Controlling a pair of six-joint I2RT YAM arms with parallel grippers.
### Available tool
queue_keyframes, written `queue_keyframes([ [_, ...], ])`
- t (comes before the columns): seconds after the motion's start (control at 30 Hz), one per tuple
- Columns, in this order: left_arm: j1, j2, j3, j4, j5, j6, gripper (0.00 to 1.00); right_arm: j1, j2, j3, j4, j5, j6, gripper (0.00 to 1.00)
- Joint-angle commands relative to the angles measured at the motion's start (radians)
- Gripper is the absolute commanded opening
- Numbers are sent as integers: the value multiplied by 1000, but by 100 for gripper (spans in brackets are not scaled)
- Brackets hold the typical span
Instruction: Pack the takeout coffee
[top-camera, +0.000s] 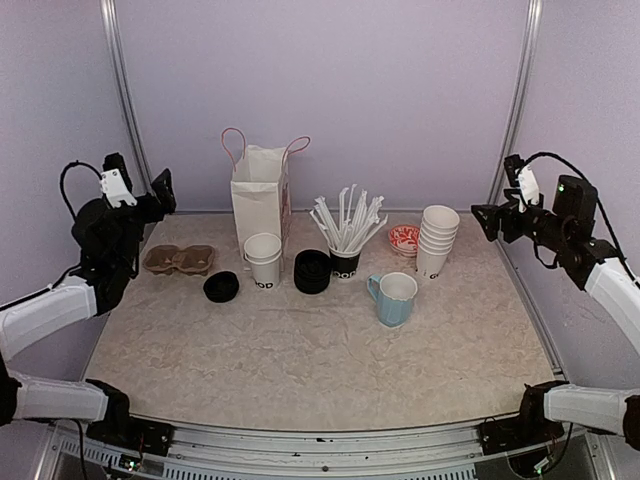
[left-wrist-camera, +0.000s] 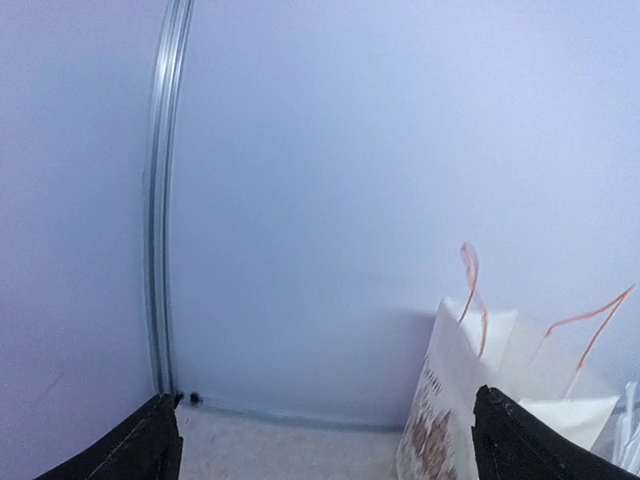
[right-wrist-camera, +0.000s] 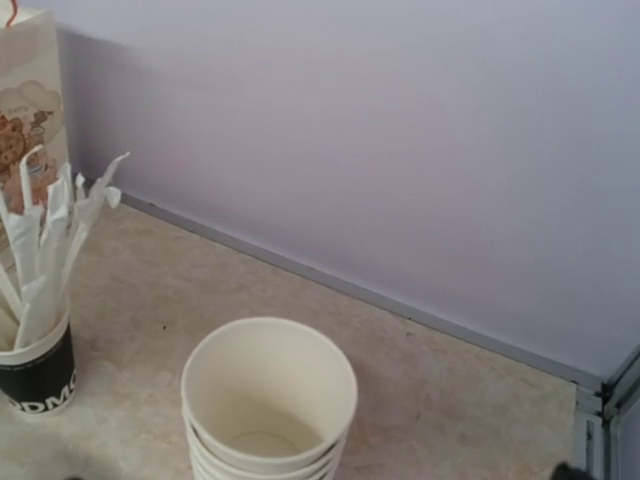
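While both arms hang raised at the table's sides, you have nothing packed yet. The printed takeout cup (top-camera: 263, 259) stands lidless just in front of the paper bag (top-camera: 259, 195), with the black lids (top-camera: 312, 271) beside it and the cardboard carrier (top-camera: 180, 260) unloaded. Your left gripper (left-wrist-camera: 322, 445) and right gripper (top-camera: 488, 220) gape wide, holding nothing. Lidding, loading and bagging all remain.

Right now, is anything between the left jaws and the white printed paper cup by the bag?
Only the low brown cardboard cup carrier lies along that line, left of the white printed paper cup; nothing taller.
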Motion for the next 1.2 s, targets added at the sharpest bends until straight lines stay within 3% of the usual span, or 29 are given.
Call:
queue_keyframes([
  [0.0, -13, -62, 137, -333, 258, -63, 99, 10, -2, 7, -21, -71, -23, 100],
  [0.03, -14, -73, 162, -358, 329, -67, 96, 10, 4, 0, -34, -123, -66, 100],
  [0.07, -22, -87, 188, -377, 350, -79, 84, 10, 11, -11, -42, -162, -107, 100],
  [0.13, -65, -87, 304, -514, 256, -166, 64, 9, 24, -54, -14, -191, -128, 100],
  [0.27, -214, 43, 584, -921, 205, -114, 51, 10, 56, -111, -19, -240, -201, 99],
  [0.37, -384, 163, 689, -1120, 159, -8, 48, 10, 67, -112, -48, -268, -224, 91],
  [0.43, -468, 234, 735, -1189, 88, -16, 47, 10, 67, -111, -58, -284, -231, 87],
  [0.57, -549, 359, 804, -1331, 17, -67, 45, 10, 61, -124, -60, -285, -247, 84],
  [0.9, -522, 635, 942, -1434, -23, -131, 44, 10, 80, -134, -75, -302, -274, 84],
  [1.17, -453, 814, 1110, -1497, 53, -134, 30, 10, 94, -139, -84, -307, -292, 83],
])
